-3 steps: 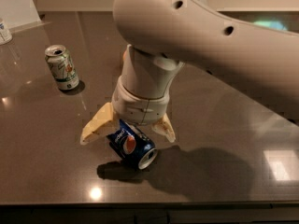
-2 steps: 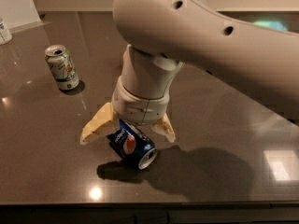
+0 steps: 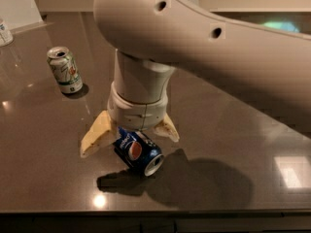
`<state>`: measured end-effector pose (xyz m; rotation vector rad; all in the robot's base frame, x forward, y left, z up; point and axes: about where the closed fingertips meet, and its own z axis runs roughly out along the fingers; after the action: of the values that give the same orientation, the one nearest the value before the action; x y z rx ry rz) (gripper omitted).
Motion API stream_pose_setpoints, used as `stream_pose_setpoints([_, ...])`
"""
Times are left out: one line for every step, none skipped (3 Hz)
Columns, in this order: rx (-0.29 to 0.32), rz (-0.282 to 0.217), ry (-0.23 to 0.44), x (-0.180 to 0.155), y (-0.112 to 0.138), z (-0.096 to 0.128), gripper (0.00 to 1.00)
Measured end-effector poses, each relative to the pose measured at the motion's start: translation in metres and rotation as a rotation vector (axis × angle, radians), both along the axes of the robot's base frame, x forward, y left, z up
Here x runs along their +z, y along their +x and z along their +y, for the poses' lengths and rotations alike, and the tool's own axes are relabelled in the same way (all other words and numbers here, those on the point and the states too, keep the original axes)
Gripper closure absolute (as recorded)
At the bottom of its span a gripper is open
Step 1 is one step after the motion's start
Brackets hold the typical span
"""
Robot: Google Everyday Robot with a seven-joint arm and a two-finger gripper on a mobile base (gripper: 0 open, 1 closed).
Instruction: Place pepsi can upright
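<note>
The pincer (image 3: 129, 144) hangs straight down from the thick arm (image 3: 204, 42) and hovers open over the pepsi can (image 3: 137, 152) with its two tan fingers (image 3: 97, 135), whose tips flare out to either side. The can sits directly under the wrist, on its side. One silver end points forward of the pincer, and the round logo faces the camera. The can's shadow meets it on the dark counter (image 3: 243, 130), so the can is resting on the surface rather than hanging clear of it.

To stand the can up well, the pincer should first grip and lift it, then the wrist should turn until the can's long axis is vertical, with the lower silver end square to the counter. The pincer can then sink until that end meets the surface all round. The grip is best released only once the can bears flat, and the pincer should then rise straight up so neither finger catches the side. A tilted touchdown would likely tip or roll the can.

A green and white can (image 3: 64, 70) stands well off to the pincer's far left side, out of the way.
</note>
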<state>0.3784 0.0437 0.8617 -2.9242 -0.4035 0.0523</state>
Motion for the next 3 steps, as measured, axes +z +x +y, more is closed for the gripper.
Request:
stream_pose_setpoints([0.066,-0.031,-0.043,-0.005,0.001,0.003,0.0])
stream_pose_setpoints([0.104,-0.048,-0.074,-0.014,0.001,0.002,0.0])
stream_pose_setpoints([0.128,-0.056,-0.097,-0.019,0.0,0.001,0.19])
